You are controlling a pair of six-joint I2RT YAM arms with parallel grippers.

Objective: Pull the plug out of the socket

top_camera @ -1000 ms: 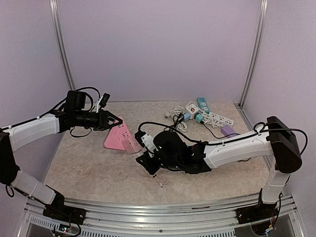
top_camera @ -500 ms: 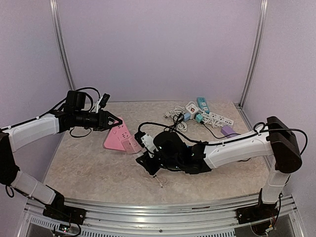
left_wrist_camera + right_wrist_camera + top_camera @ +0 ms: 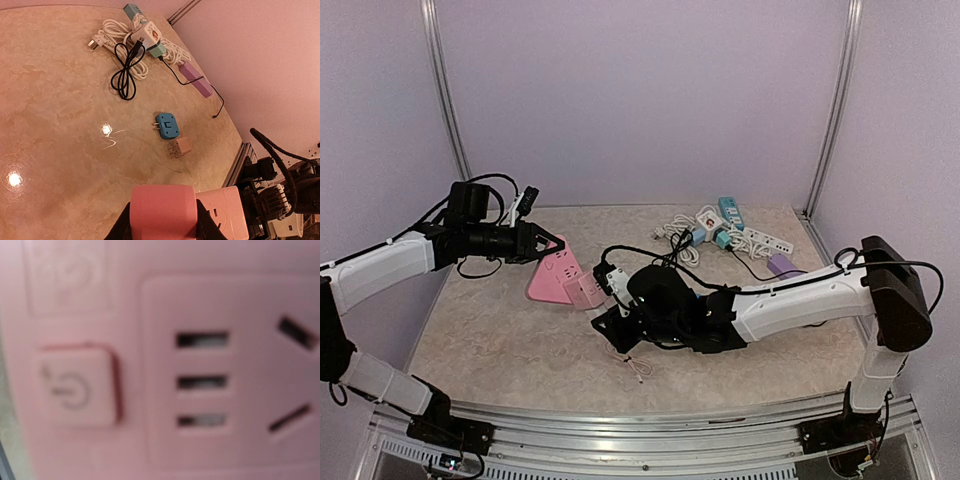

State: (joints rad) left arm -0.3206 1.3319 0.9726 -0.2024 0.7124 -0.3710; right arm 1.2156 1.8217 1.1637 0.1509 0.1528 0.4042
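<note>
Glossy beige marble-patterned worktop (image 3: 500,340) enclosed by plain lilac walls (image 3: 640,100). Aluminium posts (image 3: 442,90) stand in the corners, a metal rail (image 3: 640,425) borders one edge, and glare spots (image 3: 106,129) shine on the surface.

Socket (image 3: 550,278): pink, a flat triangular slab of deeper pink with a paler pink piece (image 3: 585,291) butted against one end
Face: paler piece carries a square power button (image 3: 75,385), three short slots and two slanted ones, seen blurred
Place: left half of the worktop (image 3: 490,340), paler end toward the worktop's middle
Hold: deeper end clamped between the left claw (image 3: 553,247) fingers
</note>
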